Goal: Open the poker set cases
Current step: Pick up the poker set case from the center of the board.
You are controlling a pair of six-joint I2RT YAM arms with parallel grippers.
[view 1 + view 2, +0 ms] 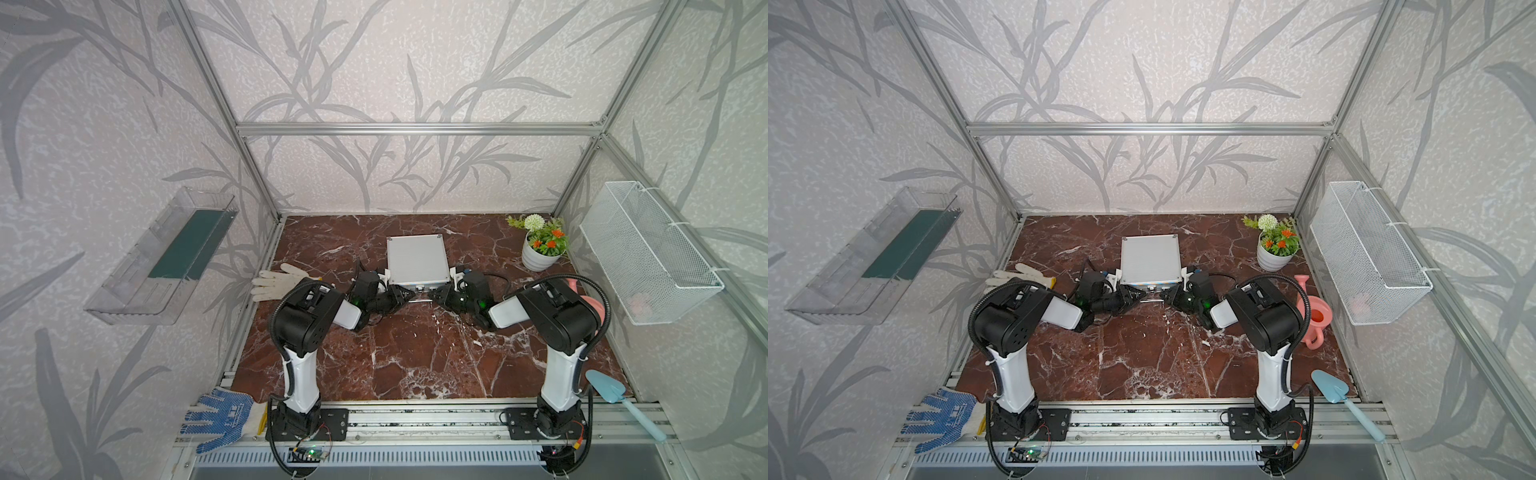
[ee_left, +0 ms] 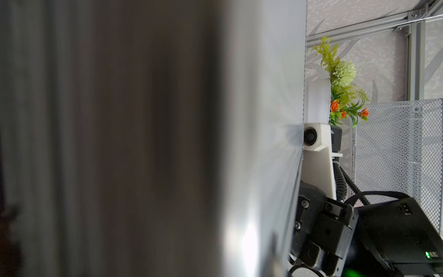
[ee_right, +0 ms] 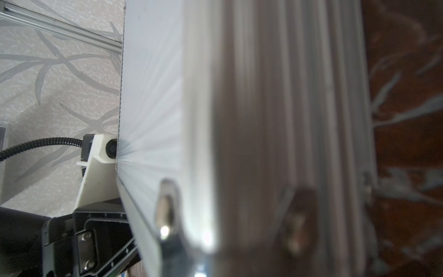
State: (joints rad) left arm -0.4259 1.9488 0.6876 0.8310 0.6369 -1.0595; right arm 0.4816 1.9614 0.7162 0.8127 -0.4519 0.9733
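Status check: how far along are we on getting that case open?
Done: the approach. The left gripper and right gripper sit at the handle edge of the silver case. In hand: they appear to be working along that edge, though no view shows contact clearly. To do: the opening itself. The lid lies flat and closed in both top views, with nothing inside visible.

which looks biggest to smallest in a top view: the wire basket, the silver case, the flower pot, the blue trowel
In a top view:
1. wire basket, largest, though it hangs on the wall, nearer the camera
2. silver case
3. flower pot and blue trowel: too close to rank; the trowel is longer but thin, the pot rounder
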